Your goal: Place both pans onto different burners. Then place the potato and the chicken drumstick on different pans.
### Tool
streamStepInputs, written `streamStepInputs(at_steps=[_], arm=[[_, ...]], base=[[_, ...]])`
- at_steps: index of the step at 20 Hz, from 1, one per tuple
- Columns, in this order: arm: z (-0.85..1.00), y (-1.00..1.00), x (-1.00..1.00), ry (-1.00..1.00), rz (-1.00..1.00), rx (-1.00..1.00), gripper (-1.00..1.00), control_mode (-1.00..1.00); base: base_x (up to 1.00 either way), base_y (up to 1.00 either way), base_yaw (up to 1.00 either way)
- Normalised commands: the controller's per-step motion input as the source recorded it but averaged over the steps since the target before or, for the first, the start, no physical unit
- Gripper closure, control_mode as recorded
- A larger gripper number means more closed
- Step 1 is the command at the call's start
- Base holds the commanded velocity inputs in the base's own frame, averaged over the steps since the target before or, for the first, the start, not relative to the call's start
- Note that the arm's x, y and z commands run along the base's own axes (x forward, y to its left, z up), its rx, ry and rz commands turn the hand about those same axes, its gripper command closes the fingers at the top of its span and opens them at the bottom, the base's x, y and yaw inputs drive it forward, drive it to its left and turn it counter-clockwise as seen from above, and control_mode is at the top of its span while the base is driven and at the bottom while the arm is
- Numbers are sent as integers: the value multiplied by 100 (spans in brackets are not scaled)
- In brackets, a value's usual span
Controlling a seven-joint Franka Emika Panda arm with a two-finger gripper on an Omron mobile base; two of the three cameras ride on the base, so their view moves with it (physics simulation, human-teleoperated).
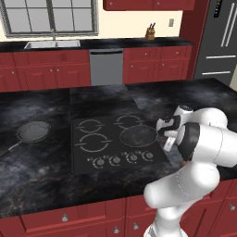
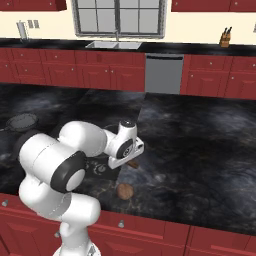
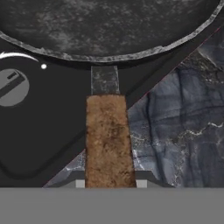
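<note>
Right under our pincer [image 3: 109,186] runs the brown handle of one pan [image 1: 138,135], clenched between our fingertips; that pan sits on the cooktop's [image 1: 83,159] near right burner. We see the second pan [image 1: 33,131] on the tabletop [image 1: 41,180] left, potato [image 2: 125,191] near the front edge.

No readable text, brand or nr anywhere. Cooktop [image 1: 115,143] shows white broken ring lines at the burners and small marks by the knobs [image 1: 122,159], too small to read. Fridge [image 1: 221,37] panel has tiny lit specks, illegible.
</note>
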Motion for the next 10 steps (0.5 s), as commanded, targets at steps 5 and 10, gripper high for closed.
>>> streamStepInputs(at_steps=[5, 10], arm=[[-25, 0, 25, 0, -7, -4, 100, -100], [-34, 14, 41, 0, -12, -5, 100, -100]], base=[[0, 0, 0], [0, 0, 0]])
